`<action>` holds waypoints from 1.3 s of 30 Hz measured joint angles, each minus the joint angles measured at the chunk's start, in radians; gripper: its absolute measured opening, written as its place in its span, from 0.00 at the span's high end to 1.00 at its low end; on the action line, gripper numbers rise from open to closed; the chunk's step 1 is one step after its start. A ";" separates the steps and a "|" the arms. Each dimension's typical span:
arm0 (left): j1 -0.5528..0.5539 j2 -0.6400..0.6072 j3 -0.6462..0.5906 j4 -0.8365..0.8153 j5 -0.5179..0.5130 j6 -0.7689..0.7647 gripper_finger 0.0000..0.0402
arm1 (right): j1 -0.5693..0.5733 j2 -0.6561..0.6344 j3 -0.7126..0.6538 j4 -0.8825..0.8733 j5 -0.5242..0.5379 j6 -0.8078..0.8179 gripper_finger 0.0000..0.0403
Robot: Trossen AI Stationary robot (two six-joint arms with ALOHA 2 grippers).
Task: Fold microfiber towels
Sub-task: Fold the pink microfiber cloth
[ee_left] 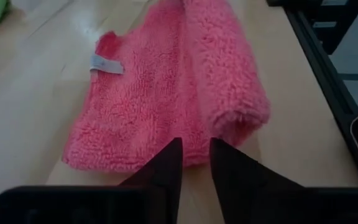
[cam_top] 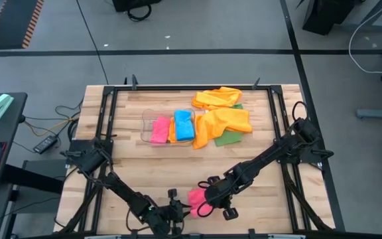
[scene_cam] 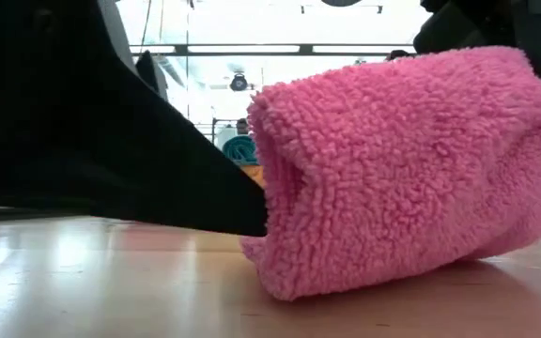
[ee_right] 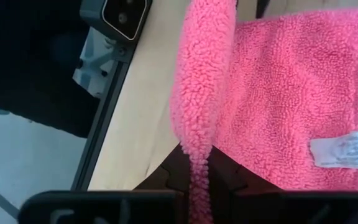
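Right hand (ee_right: pixel 197 186) at bottom centre of its wrist view, clamped on the raised edge of the pink towel (ee_right: pixel 278 93), with a ridge of pile pinched between the dark fingers. Left hand (ee_left: pixel 194 158) at lower centre of its wrist view, fingers slightly apart and aimed at the near hem of the same towel, no cloth visibly between them. Towel at lower centre of the high view, on the wooden bench (cam_top: pixel 125 166), half rolled over on itself, white label (ee_right: pixel 340 152) facing up.

Judged step: carrying the lifted edge across to complete a fold. For a clean result: keep the lifted edge taut and level, lay it hem to hem over the flat half, pin the near hem with the left hand to prevent sliding, release only once flat.

Other towels in upper centre of the high view: an orange heap (cam_top: pixel 221 116) over a green one (cam_top: pixel 229 138), with folded pink and blue ones in the clear bin (cam_top: pixel 146 126).
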 joint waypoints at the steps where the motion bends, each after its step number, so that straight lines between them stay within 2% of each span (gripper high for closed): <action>1: 0.000 0.000 0.000 -0.010 0.000 -0.005 0.78 | 0.000 0.000 0.000 0.000 0.000 0.000 0.91; 20: 0.003 0.000 0.000 -0.109 0.027 -0.045 0.86 | -0.066 0.024 -0.003 0.000 0.026 -0.020 0.91; 28: 0.003 0.000 0.000 -0.126 0.027 -0.048 0.85 | -0.105 0.024 -0.087 0.055 0.027 0.010 0.91; 39: 0.004 -0.001 0.000 -0.125 0.027 -0.028 0.89 | -0.113 0.018 -0.091 0.063 0.022 0.037 0.91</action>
